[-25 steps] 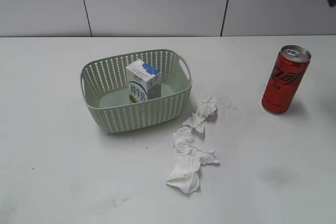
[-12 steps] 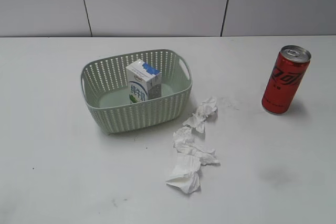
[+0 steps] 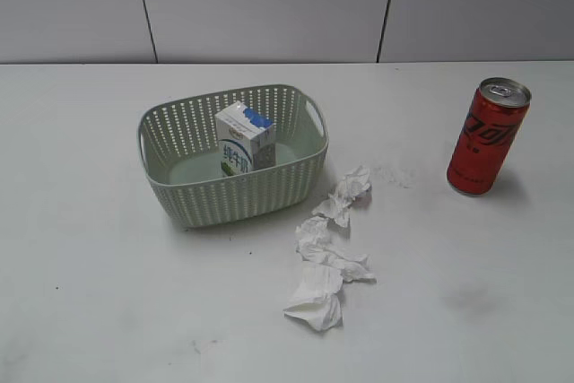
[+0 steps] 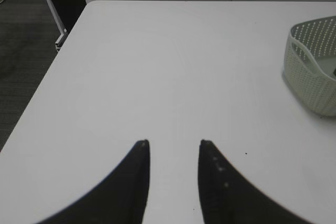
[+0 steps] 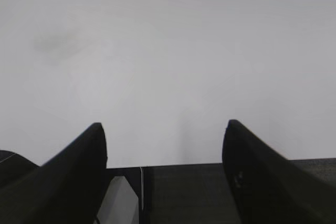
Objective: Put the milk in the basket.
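Note:
The milk [image 3: 243, 138], a small white carton with a blue corner, stands upright inside the pale green basket [image 3: 235, 197] on the white table. Neither arm shows in the exterior view. In the left wrist view my left gripper [image 4: 173, 142] is open and empty over bare table, with the basket's left end [image 4: 310, 69] at the far right. In the right wrist view my right gripper [image 5: 165, 127] is open and empty, over the table's edge.
A red soda can [image 3: 487, 136] stands at the right. Crumpled white tissues [image 3: 327, 248] lie in front of the basket to its right. The table's left edge and dark floor [image 4: 31, 40] show in the left wrist view.
A dark bit of the right arm at the top right corner of the exterior view has gone out of frame. The milk, basket and can have not moved.

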Tool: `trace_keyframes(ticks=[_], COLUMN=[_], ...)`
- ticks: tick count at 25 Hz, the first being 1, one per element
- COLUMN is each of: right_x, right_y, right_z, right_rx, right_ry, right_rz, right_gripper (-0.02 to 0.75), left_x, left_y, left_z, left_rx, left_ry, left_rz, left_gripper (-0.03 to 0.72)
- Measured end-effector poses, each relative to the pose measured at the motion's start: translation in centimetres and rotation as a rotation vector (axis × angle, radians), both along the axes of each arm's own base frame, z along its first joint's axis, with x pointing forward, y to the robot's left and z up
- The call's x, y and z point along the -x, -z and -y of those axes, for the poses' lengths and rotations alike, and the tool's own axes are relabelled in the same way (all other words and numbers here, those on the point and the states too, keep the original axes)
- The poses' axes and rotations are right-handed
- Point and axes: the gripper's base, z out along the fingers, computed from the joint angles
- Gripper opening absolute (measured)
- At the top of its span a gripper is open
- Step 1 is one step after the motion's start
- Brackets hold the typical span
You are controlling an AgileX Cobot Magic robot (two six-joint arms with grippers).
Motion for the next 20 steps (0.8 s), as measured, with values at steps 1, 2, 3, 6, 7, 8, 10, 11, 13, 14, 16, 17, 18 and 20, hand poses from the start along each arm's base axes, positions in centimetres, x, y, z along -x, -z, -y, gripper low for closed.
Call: trace_keyframes(ticks=[1,2,3,6,7,8,10,11,13,14,16,17,18,20], right_x=[0.6,1.0,1.4,2.6,3.1,3.5,4.3,4.6,5.2,5.5,6.0,6.3,6.6,7.1], right_y=[-0.1,-0.2,-0.4,-0.9,-0.8,-0.7,-0.6,-0.7,-0.9,-1.0,-1.2,-1.2,-1.2,-1.4], right_z=[0.0,0.0,0.0,-0.1,-0.1,-0.2,-0.3,-0.3,-0.3,-0.3,-0.3,-0.3,-0.4,-0.4], right_rx=[0.000,0.000,0.000,-0.008,-0.017,-0.026,-0.037,-0.039,-0.042,-0.043,-0.043,-0.043,-0.043,-0.042], right_ry=[0.000,0.000,0.000,0.000,-0.001,-0.002,-0.004,-0.004,-0.004,-0.005,-0.006,-0.006,-0.006,-0.008], right_rz=[0.024,0.043,0.072,0.137,0.147,0.154,0.170,0.192,0.229,0.248,0.283,0.301,0.316,0.350], right_gripper=[0.536,0.536,0.536,0.536,0.536,0.536,0.534,0.533,0.524,0.517,0.500,0.490,0.480,0.466], left_x=[0.0,0.0,0.0,0.0,0.0,0.0,0.0,0.0,0.0,0.0,0.0,0.0,0.0,0.0], left_y=[0.0,0.0,0.0,0.0,0.0,0.0,0.0,0.0,0.0,0.0,0.0,0.0,0.0,0.0], left_z=[0.0,0.0,0.0,0.0,0.0,0.0,0.0,0.0,0.0,0.0,0.0,0.0,0.0,0.0], left_rx=[0.000,0.000,0.000,0.000,0.000,0.000,0.000,0.000,0.000,0.000,0.000,0.000,0.000,0.000], left_ry=[0.000,0.000,0.000,0.000,0.000,0.000,0.000,0.000,0.000,0.000,0.000,0.000,0.000,0.000], left_rz=[0.000,0.000,0.000,0.000,0.000,0.000,0.000,0.000,0.000,0.000,0.000,0.000,0.000,0.000], left_gripper=[0.233,0.233,0.233,0.233,0.233,0.233,0.233,0.233,0.233,0.233,0.233,0.233,0.233,0.233])
